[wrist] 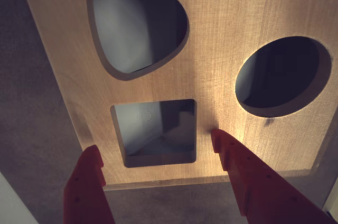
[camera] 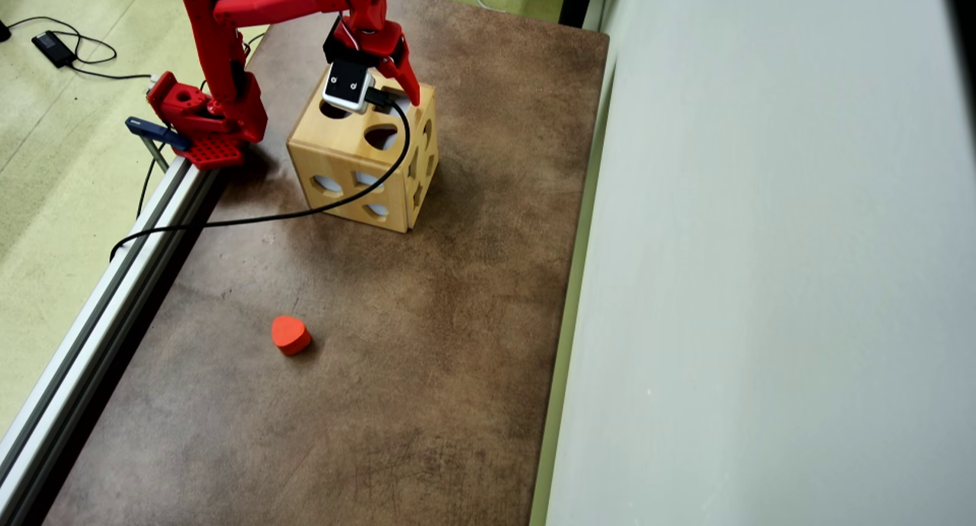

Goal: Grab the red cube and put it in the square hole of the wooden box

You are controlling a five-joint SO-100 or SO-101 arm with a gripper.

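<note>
The wooden box [camera: 347,160] stands on the brown table near the arm's base. In the wrist view its top face [wrist: 211,39] fills the frame, with a square hole [wrist: 158,158] at the near edge, a rounded-triangle hole [wrist: 113,65] and a round hole [wrist: 323,84]. My red gripper [wrist: 154,140] is open and empty. Its two fingers stand either side of the square hole, just above the top face. In the overhead view the gripper [camera: 393,97] hangs over the box's far top edge. No red cube shows in either view.
An orange-red rounded block [camera: 290,334] lies on the table far from the box. A metal rail [camera: 114,282] runs along the table's left edge. A black cable [camera: 267,217] loops from the wrist camera across the table. A pale wall [camera: 762,282] borders the right side.
</note>
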